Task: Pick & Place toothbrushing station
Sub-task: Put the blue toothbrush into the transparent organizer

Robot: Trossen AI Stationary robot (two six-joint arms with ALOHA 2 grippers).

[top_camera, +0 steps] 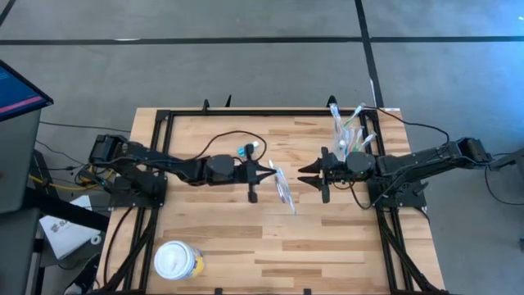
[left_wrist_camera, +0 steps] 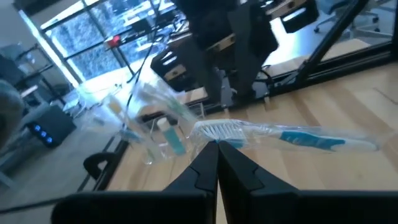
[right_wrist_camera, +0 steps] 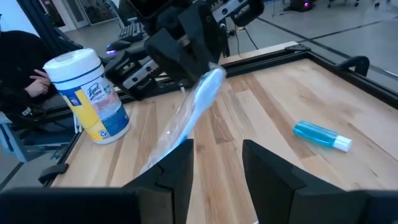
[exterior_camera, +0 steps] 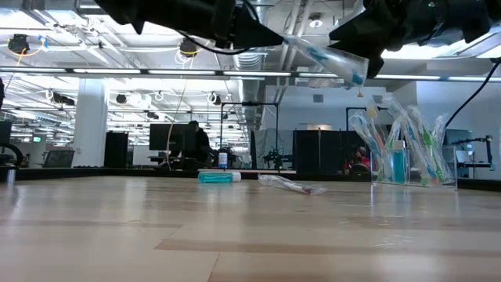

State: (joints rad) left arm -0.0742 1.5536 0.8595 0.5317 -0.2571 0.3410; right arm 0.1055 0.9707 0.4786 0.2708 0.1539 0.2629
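A: So, where is the toothbrush [top_camera: 284,188] right now?

B: Up in the air over the middle of the table [top_camera: 221,246], still in its clear wrapper. The left gripper [top_camera: 271,174] has its fingers pinched tight on the wrapper at the bristle end, and the rest hangs out slanted toward the front edge.

A: And the right gripper [top_camera: 309,174]?

B: Just beside it, facing the left one, jaws parted and holding nothing. In its wrist view the wrapped handle sits near the gap between its fingers [right_wrist_camera: 171,171], but I can't tell whether it touches them.

A: Where's everything else?

B: The clear tumbler [top_camera: 350,135] stands near the back right corner with a bunch of toothbrushes already upright in it. The blue tube [top_camera: 248,149] lies on its side toward the back edge, around the middle. The white-lidded tub [top_camera: 177,262] is at the front left, well apart.

A: What could go wrong?

B: It looks like a handover. The grip is on crinkly film at one end, so the brush could swing or slide out if the right jaws close on loose wrapper instead of the handle. If the left lets go too soon, it drops on the table. Later, the crowded tumbler could tip.
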